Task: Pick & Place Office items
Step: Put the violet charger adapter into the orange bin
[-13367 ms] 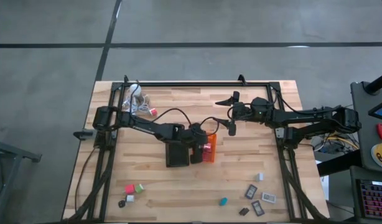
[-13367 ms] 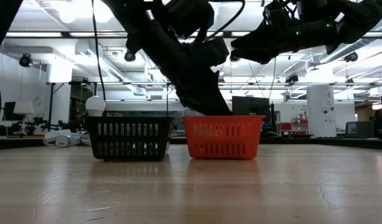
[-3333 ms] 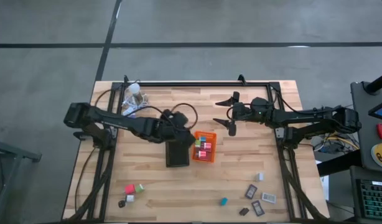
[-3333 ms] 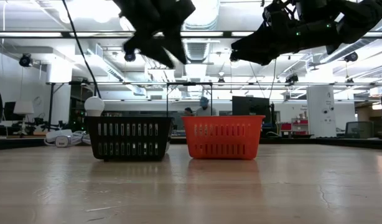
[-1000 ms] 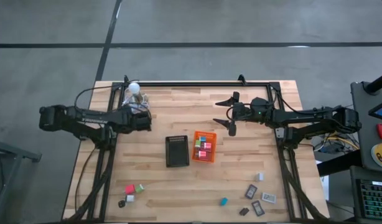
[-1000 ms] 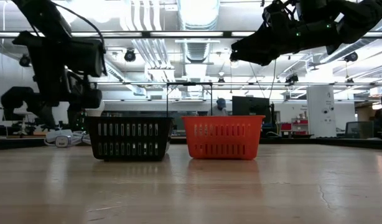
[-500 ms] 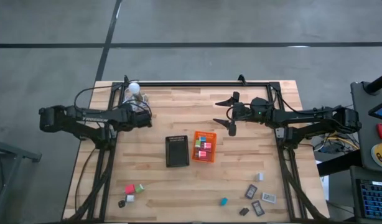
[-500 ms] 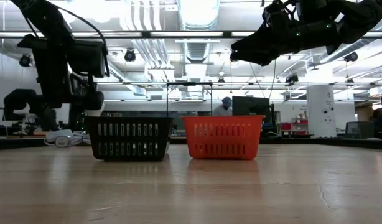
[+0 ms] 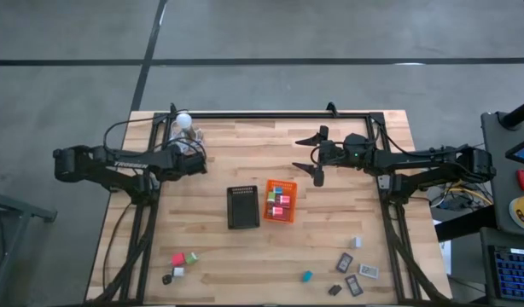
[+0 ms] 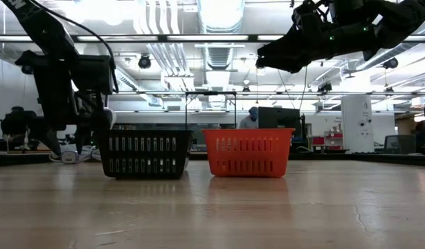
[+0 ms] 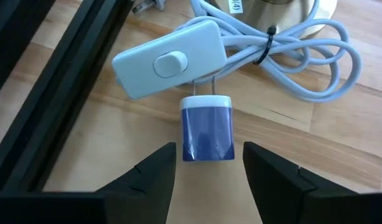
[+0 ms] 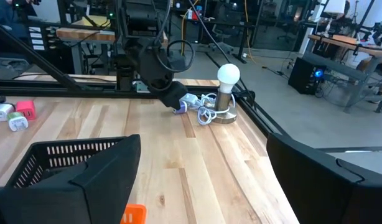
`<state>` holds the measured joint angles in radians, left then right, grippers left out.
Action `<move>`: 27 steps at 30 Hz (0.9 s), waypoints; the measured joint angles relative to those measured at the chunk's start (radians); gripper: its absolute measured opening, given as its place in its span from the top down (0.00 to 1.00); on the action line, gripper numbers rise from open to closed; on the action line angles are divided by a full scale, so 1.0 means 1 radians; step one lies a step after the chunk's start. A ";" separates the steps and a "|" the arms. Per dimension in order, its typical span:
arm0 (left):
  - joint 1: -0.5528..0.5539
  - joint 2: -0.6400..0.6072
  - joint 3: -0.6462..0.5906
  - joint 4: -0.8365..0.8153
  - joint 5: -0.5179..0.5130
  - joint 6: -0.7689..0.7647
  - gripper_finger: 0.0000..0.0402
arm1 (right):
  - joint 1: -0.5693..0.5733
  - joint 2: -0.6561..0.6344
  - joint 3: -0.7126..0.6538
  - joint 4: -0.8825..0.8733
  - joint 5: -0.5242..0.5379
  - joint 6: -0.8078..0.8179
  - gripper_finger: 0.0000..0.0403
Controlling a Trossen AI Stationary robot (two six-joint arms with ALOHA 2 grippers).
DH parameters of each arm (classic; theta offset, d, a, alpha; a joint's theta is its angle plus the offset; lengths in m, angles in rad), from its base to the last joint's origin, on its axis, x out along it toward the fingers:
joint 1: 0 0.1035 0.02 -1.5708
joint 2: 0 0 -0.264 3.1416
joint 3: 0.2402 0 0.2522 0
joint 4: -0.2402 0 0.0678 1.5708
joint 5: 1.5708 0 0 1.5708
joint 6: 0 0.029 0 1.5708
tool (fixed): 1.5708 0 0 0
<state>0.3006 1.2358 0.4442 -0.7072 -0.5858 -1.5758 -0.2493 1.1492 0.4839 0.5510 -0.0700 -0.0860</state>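
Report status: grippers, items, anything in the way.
Left gripper open, straddling blue plug adapter beside coiled cable. Right gripper open, waiting above table. Colored blocks in orange tray; black tray nearby.

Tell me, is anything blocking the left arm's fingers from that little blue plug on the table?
Nothing visible is. The blue plug lies on bare wood right ahead of the open left gripper, in line with the gap. The white switch and coiled grey cable lie just beyond it.

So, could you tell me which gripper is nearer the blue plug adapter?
The left gripper: the blue plug adapter lies between its open fingers. The right gripper hovers far across the table.
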 joint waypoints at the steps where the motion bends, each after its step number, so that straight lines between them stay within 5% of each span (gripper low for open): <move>1: 0.002 0.000 -0.003 0.005 0.000 0.002 0.52 | 0.000 0.000 0.000 0.000 0.000 0.000 0.14; 27: 0.055 0.040 -0.009 0.063 0.029 0.081 0.52 | 0.000 -0.002 0.000 0.000 0.000 0.000 0.14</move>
<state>0.3553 1.2762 0.4347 -0.6437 -0.5568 -1.4952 -0.2497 1.1477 0.4839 0.5514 -0.0700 -0.0860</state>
